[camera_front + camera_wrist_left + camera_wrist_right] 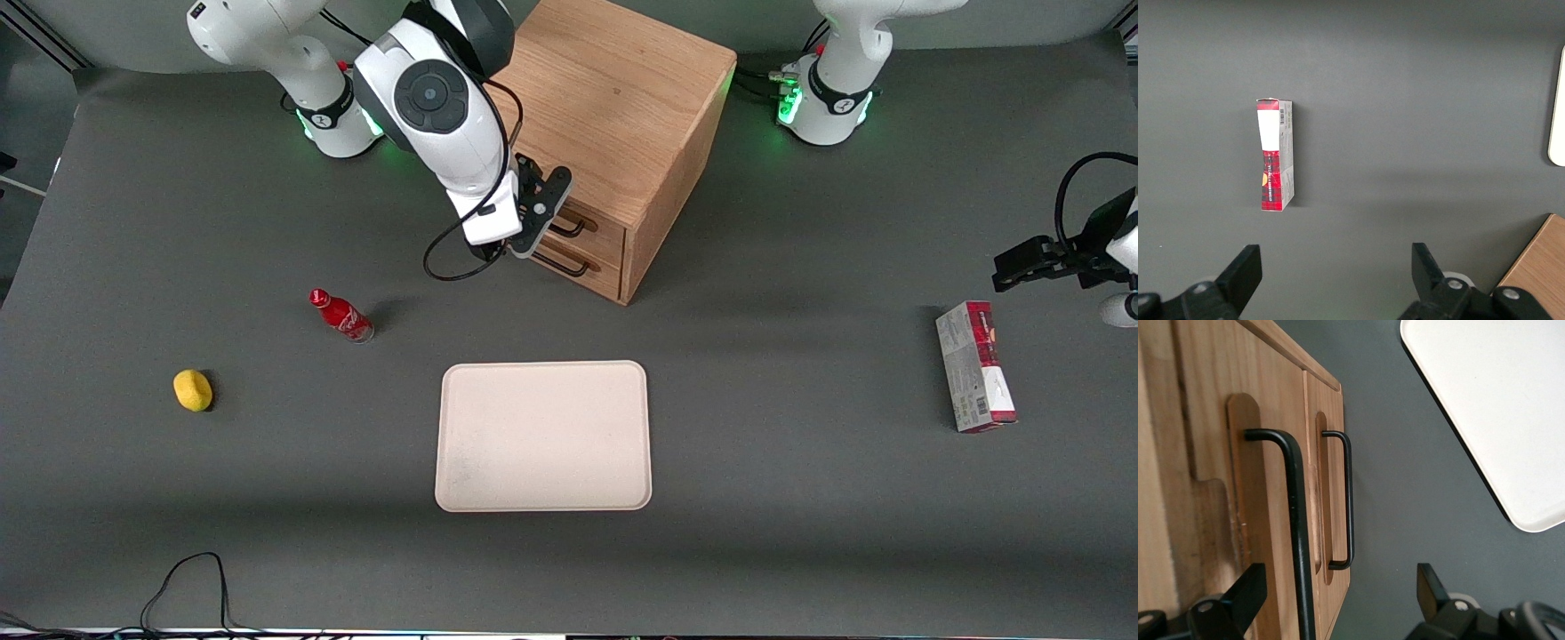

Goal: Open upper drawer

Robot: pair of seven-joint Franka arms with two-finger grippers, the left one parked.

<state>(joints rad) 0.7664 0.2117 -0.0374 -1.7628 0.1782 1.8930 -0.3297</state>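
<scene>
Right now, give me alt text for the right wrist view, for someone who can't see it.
The open gripper is above the black handle of the closed upper drawer on the oak cabinet. The lower drawer shows beside it with its thinner handle, and a cream tray lies on the grey table.

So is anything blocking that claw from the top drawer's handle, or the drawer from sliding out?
Nothing visible does. The end effector is open, above the upper drawer, with its handle not yet between the fingers. In front of the cabinet is bare table; the tray and the bottle lie nearer the camera, apart from the drawer.
</scene>
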